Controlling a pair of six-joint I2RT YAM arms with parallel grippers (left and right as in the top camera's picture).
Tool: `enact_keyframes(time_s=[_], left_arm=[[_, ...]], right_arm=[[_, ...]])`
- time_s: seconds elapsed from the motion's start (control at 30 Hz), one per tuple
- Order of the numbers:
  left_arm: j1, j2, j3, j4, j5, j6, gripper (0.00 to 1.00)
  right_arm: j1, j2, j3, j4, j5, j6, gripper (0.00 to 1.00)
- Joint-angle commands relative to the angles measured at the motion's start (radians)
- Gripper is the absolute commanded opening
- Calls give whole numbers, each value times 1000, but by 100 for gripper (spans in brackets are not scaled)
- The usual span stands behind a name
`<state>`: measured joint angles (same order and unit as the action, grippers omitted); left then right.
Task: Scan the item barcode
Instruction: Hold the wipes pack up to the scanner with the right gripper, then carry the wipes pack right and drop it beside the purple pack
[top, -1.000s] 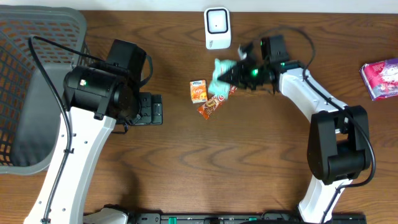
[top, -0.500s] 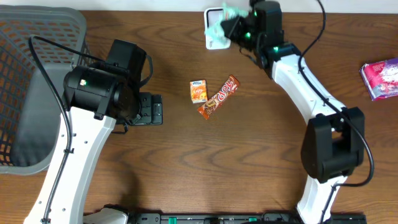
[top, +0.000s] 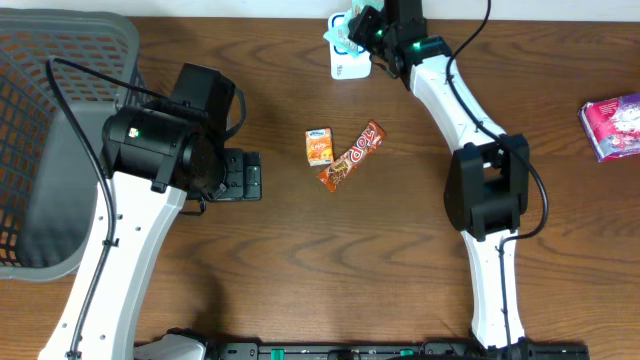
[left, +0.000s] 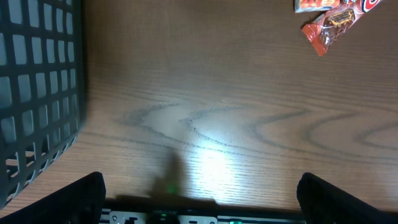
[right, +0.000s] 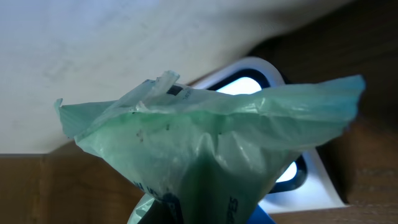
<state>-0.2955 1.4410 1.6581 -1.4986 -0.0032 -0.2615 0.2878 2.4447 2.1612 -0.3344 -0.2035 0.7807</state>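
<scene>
Likely the scan could miss: the right gripper (top: 362, 25) pinches the soft green pouch (right: 205, 149) just over the scanner (top: 350, 68) at the table's far edge. Its film is crumpled, so the barcode, which I cannot find, may be creased or turned away from the lit window; the thin hold could also slip. The left gripper (top: 250, 176) hangs spread wide near the basket (top: 100, 50), which shows nothing inside.

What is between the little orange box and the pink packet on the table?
In the overhead view, the orange-brown wrapped candy bar lies beside the small orange box, then the right arm's white link crosses bare wood before the pink packet.
</scene>
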Motion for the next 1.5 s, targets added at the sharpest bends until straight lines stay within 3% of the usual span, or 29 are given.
enact_keyframes(time_s=[0.0,0.27,0.43,0.63,0.83,1.1,1.23,1.3,1.37,1.4,1.43,1.47], left_arm=[[5,3,-3,-3,-5,-2,98],[5,3,-3,-3,-5,-2,98],[5,3,-3,-3,-5,-2,98],[5,3,-3,-3,-5,-2,98],[5,3,-3,-3,-5,-2,98],[5,3,-3,-3,-5,-2,98],[5,3,-3,-3,-5,-2,98],[5,3,-3,-3,-5,-2,98],[5,3,-3,-3,-5,-2,98],[5,3,-3,-3,-5,-2,98],[5,3,-3,-3,-5,-2,98],[5,3,-3,-3,-5,-2,98]], right_arm=[[2,-8,48,3,33,-53,1],[-67,-34,150,-111,41,-95,1],[-225,-51,294,-454,105,-346,1],[-380,-45,277,-749,366,-563,1],[-518,-37,192,-811,395,-809,1],[-663,-37,9,-733,408,-830,1],[-690,-37,-21,-729,484,-834,8],[-695,-42,-20,-733,527,-803,14],[-692,-57,-15,-746,539,-789,39],[-687,-65,-14,-747,539,-781,52],[-682,-76,-12,-748,544,-777,86],[-676,-88,-9,-749,550,-777,95]])
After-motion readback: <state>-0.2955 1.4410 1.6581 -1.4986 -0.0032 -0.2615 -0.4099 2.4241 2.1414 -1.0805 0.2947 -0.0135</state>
